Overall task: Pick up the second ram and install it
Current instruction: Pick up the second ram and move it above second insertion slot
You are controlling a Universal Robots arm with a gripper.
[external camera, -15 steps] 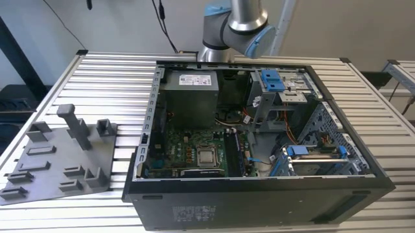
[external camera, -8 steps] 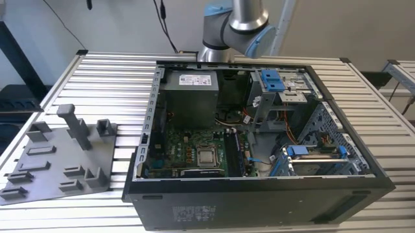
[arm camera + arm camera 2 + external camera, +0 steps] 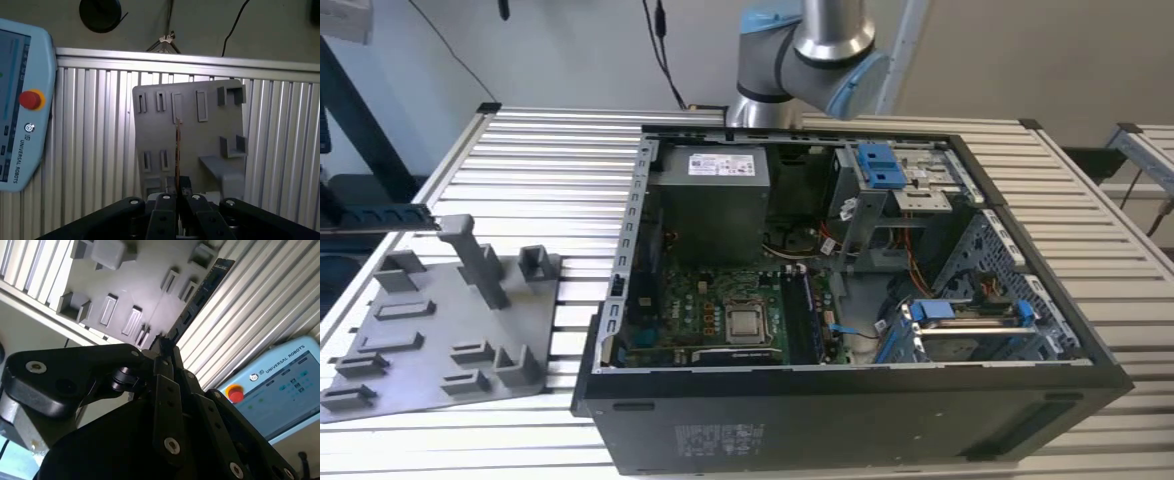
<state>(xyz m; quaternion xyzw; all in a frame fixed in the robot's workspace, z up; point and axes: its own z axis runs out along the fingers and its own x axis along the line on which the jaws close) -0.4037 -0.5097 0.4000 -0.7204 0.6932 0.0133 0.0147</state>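
Black metal gripper, nearest the wrist cameras, pinches one end of the second ram, a thin, flat, dark memory stick. The stick reaches out over the flat grey plastic tray on the ribbed aluminium table. An open black computer case stands on the tray's right in the exterior view.

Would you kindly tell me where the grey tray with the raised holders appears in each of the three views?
Exterior view: the grey tray lies on the slatted table at the exterior view's left, beside the open computer case.
Second wrist view: the tray lies beyond the end effector, which grips the second ram.
First wrist view: the tray lies beyond the edge-on ram.
Shared landmark: the slatted table under the tray.
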